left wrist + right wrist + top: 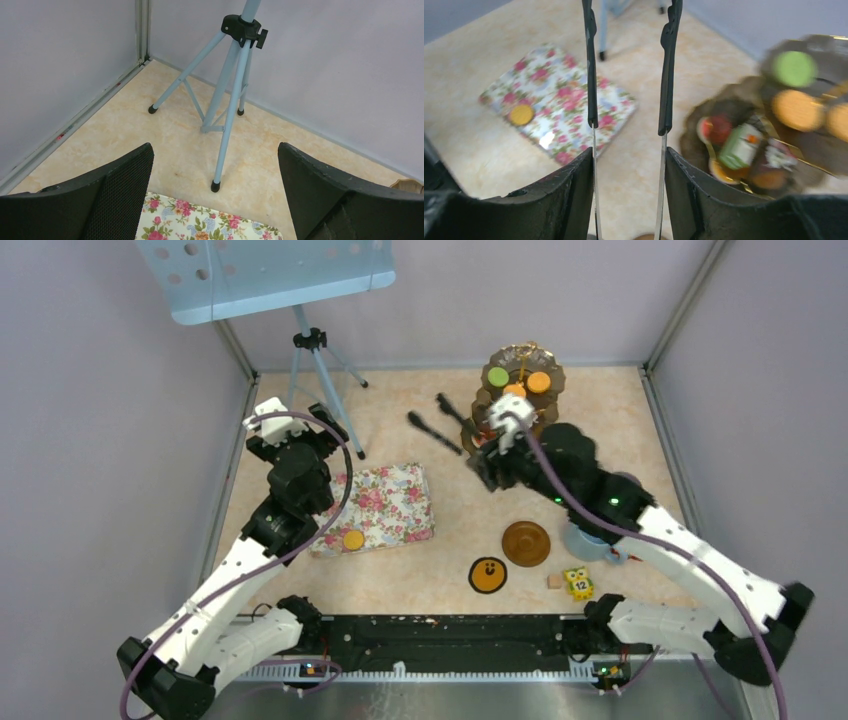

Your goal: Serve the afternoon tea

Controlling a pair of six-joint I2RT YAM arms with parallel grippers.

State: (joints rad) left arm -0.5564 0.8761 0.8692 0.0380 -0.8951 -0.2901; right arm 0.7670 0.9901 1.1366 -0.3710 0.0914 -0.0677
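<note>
Two grippers are showing, and they are standing very differently. The right gripper (628,157) is pinching a pair of black-tipped tongs (667,75) between its fingers. Its jaws are narrow, and the two tong arms are reaching straight ahead of it, standing apart from each other.

Just ahead and to the right of those tips the three-tier stand (729,105) is sitting, blurred in the wrist view. A green round (794,68) and an orange round (798,110) are lying on an upper tier. A red round (719,129) is lying on the lowest tier among other small pieces too smeared to name.

Ahead and to the left of the tongs a floral cloth (559,102) is lying flat, carrying a second orange round (521,114). Behind this gripper, nearer the arm bases, a brown saucer (526,543) is sitting on the table. Beside it the light blue cup (585,540) is lying half hidden under the right forearm.

The left gripper (215,150) is hanging wide open, holding nothing, with its fingers cut off by the lower edge of its own view. A light blue tripod (227,100) is standing just ahead of it, and a corner of the cloth is peeking in beneath
</note>
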